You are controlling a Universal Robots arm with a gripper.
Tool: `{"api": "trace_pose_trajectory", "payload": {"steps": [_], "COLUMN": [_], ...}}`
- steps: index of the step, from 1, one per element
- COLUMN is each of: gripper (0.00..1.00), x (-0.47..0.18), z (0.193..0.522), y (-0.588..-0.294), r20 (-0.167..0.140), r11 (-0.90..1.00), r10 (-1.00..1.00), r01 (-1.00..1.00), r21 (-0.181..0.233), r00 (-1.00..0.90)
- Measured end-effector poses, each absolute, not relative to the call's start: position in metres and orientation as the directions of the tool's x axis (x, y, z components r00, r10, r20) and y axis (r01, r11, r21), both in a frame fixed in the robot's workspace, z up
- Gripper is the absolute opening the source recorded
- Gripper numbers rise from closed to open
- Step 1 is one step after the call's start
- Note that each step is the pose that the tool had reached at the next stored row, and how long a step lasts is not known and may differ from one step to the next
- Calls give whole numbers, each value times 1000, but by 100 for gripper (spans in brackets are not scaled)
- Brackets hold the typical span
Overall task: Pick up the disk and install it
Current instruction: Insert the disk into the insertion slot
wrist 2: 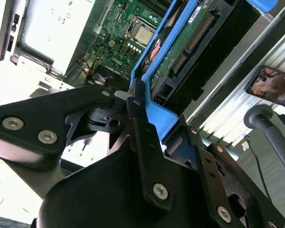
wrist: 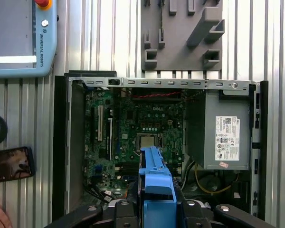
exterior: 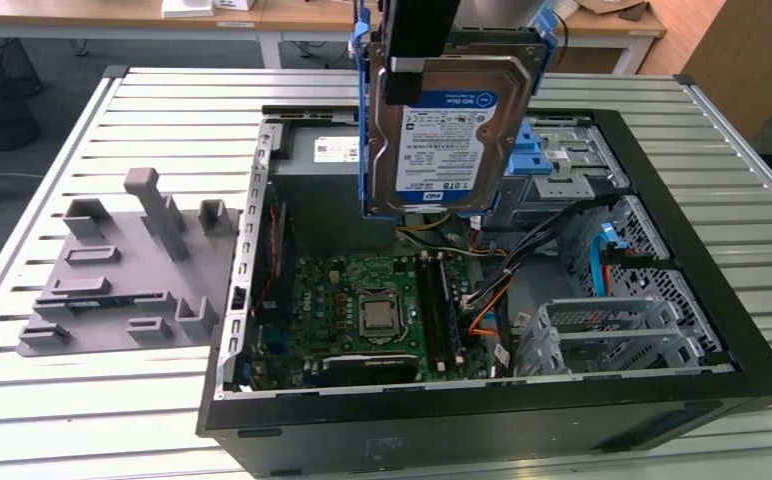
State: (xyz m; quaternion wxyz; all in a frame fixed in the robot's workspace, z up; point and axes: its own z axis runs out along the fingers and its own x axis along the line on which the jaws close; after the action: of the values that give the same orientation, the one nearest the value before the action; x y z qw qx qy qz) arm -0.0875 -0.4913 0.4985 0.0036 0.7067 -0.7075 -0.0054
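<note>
Stood by the bench for this one. The gripper (exterior: 413, 62) was clamped tight on the disk (exterior: 446, 130), gripping it by the blue carrier bracket (wrist: 154, 175) around the drive. In the second wrist view one black finger (wrist 2: 140, 128) was pressed flat against the blue plastic, with the drive's green circuit board side (wrist 2: 190, 42) running away from it.

The disk hung in the air, roughly upright, over the open computer case (exterior: 706, 300), with its white-and-blue label facing the exterior view. It wasn't touching anything in there. In the exterior view it sat in front of the grey power supply (exterior: 319, 150) and its lower edge hung above the motherboard (exterior: 346, 290), where the bare CPU was on show. The metal drive cage (exterior: 613, 330) was on the exterior view's right of the case.

Outside the case, a grey fixture tray (exterior: 119, 270) with upright holders lay on the slatted table (exterior: 66, 420). A teach pendant (wrist: 19, 38) and a phone (wrist: 9, 164) lay on the table too
</note>
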Motion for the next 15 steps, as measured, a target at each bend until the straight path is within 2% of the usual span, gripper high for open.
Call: {"api": "trace_pose_trajectory", "payload": {"steps": [15], "gripper": [36], "x": [-87], "z": [498], "y": [-501], "r20": [-3], "r11": [1], "r10": [-1000], "r01": [-1000], "r21": [13], "r00": [-1]}}
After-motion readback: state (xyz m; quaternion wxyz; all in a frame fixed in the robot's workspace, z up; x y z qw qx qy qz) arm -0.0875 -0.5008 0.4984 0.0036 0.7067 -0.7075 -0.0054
